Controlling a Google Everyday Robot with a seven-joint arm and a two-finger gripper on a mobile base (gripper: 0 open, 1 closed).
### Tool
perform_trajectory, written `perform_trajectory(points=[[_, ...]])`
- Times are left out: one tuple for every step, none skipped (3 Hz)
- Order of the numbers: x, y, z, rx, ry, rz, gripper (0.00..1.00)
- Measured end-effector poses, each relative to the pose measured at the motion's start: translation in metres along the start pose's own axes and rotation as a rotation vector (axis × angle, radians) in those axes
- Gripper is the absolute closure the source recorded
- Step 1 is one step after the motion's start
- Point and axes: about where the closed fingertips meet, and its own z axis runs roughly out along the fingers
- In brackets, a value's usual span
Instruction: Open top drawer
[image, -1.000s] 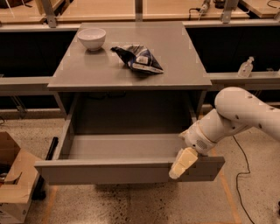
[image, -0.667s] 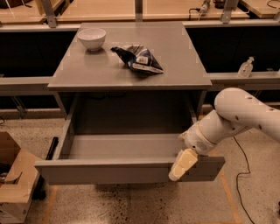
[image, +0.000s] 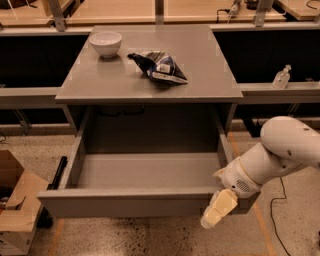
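Note:
The top drawer is a wide grey drawer with a plain flat front. It stands pulled far out from under the grey tabletop, and its deep grey inside holds nothing I can see. My gripper, cream coloured at the end of the white arm, is at the right end of the drawer front, over its top edge and outer face. The lower drawers are hidden behind the open one.
A white bowl and a dark crumpled snack bag lie on the tabletop. A cardboard box sits on the floor at the left. A clear bottle stands on a side ledge at the right. A cable runs over the floor.

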Motion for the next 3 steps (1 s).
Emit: perform_trajectory(points=[[-0.001,-0.001,0.0,0.0,0.0,0.0,0.0],[0.001,0.011,-0.022,0.059,0.032,-0.005,0.0],[-0.002,0.014,-0.029,0.077,0.035,-0.013,0.0]])
